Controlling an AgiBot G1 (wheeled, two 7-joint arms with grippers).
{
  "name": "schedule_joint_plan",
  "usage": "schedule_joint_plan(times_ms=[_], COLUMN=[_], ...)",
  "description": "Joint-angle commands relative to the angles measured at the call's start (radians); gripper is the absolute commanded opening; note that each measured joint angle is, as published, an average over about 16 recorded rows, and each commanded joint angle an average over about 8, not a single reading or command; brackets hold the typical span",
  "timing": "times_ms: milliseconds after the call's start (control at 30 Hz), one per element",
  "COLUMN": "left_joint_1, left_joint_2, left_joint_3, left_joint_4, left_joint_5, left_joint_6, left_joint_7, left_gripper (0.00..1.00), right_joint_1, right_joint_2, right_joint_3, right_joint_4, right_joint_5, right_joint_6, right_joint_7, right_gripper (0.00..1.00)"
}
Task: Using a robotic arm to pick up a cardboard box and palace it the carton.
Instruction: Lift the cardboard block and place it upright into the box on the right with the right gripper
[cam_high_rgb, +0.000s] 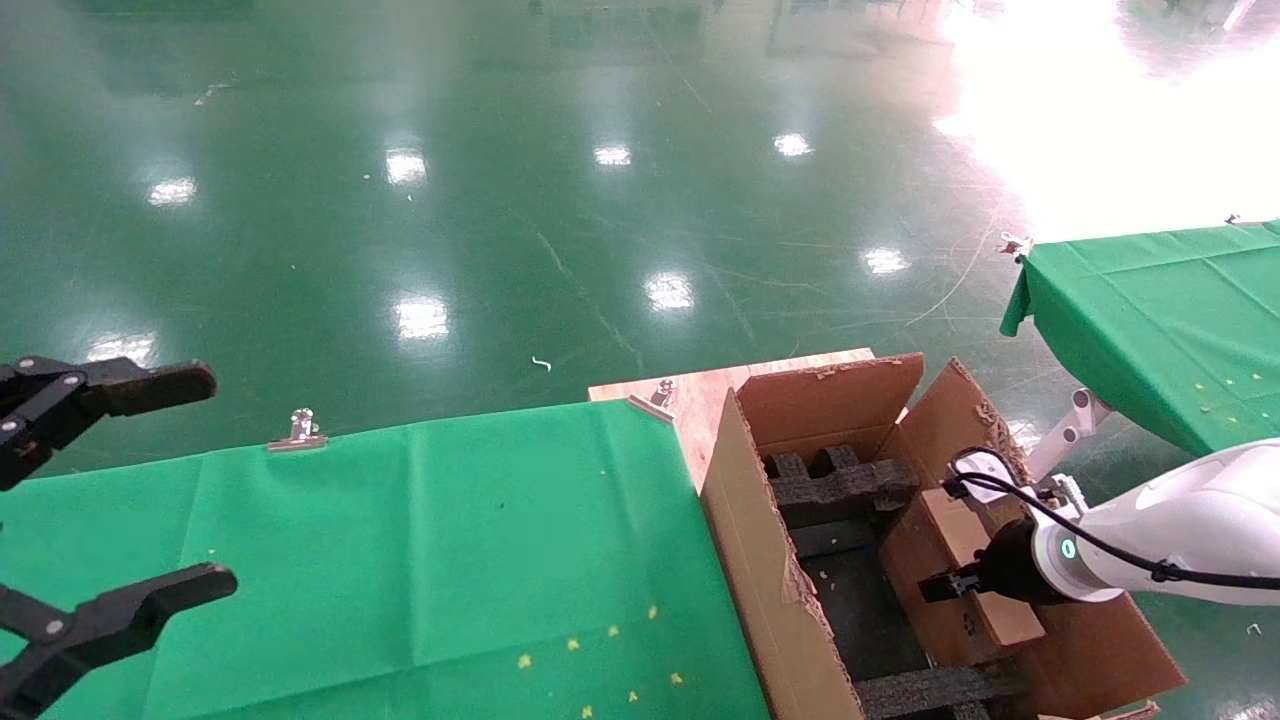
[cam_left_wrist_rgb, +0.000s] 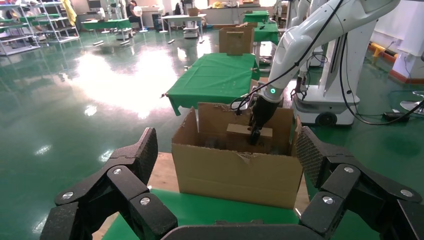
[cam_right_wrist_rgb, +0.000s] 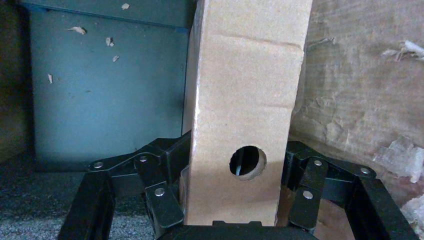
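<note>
While the cardboard box (cam_high_rgb: 950, 560) stands on edge inside the carton (cam_high_rgb: 760, 560), close against the carton's right-hand wall, the right gripper (cam_high_rgb: 945, 585) of the robotic arm (cam_high_rgb: 1180, 530) grips it from above, fingers closed against its two broad faces. The right wrist view shows the slim brown box (cam_right_wrist_rgb: 245, 100) rising between the black linkages, its round punched hole (cam_right_wrist_rgb: 247, 162) facing the camera and a glossy taped strip running along one long edge; the fingers (cam_right_wrist_rgb: 162, 197) press its flanks on either side. Beyond the box lie the carton's dark floor and a scuffed cardboard wall. Black foam inserts (cam_high_rgb: 835, 485) sit at the far end of the carton and another strip (cam_high_rgb: 925, 690) crosses its near end, with the box between them. The carton's flaps stand open, their edges ragged, and it rests on a wooden board (cam_high_rgb: 700, 395) just beside a table draped in green cloth (cam_high_rgb: 420, 560), which is held by metal clips (cam_high_rgb: 297, 430). A green ring (cam_high_rgb: 1068, 548) glows on the white arm's wrist, and a black cable loops over it. The left gripper (cam_high_rgb: 110, 490) hovers over the near left corner of the green cloth, well apart from the carton, jaws spread wide and holding nothing. A second green-draped table (cam_high_rgb: 1160, 320) stands to the right on the shiny green floor (cam_high_rgb: 500, 200).
</note>
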Motion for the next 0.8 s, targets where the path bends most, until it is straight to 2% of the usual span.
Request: schedule_joint_plan(times_ms=[33,800], left_joint_1=[0.000,0.000], left_joint_2=[0.000,0.000], left_joint_3=[0.000,0.000], left_joint_4=[0.000,0.000], left_joint_5=[0.000,0.000], left_joint_6=[0.000,0.000], left_joint_7=[0.000,0.000], left_gripper=[1.00,1.00], right_joint_1=[-0.001,0.032], right_joint_2=[-0.002,0.019], right_joint_3=[0.000,0.007], right_joint_4=[-0.002,0.014], right_joint_5=[0.003,-0.005], right_joint_6=[-0.001,-0.026], right_joint_7=[-0.002,-0.003], right_gripper=[1.00,1.00])
